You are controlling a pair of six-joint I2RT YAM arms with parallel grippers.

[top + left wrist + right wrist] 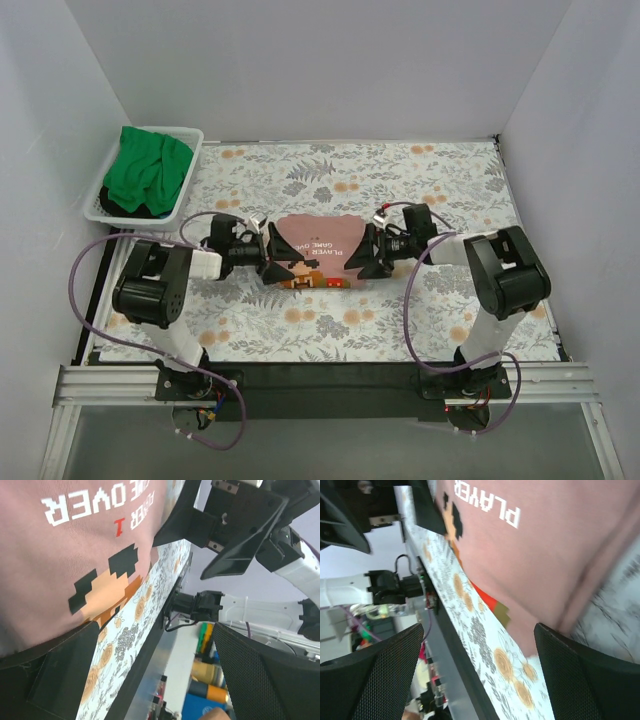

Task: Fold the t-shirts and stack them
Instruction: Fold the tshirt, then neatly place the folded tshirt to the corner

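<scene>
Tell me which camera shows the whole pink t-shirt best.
Top external: the pink t-shirt appears whole. The left wrist view shows only its lettering, pixel print and near edge; the right wrist view, only part of the lettering and one edge.

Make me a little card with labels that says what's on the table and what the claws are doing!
pink shirt: folded, in the middle of the flowery cloth, game print facing up
green shirt: bunched up in the white basket, far left corner
left claw: open, at the pink shirt's left edge
right claw: open, at the pink shirt's right edge
stack: not made yet
</scene>
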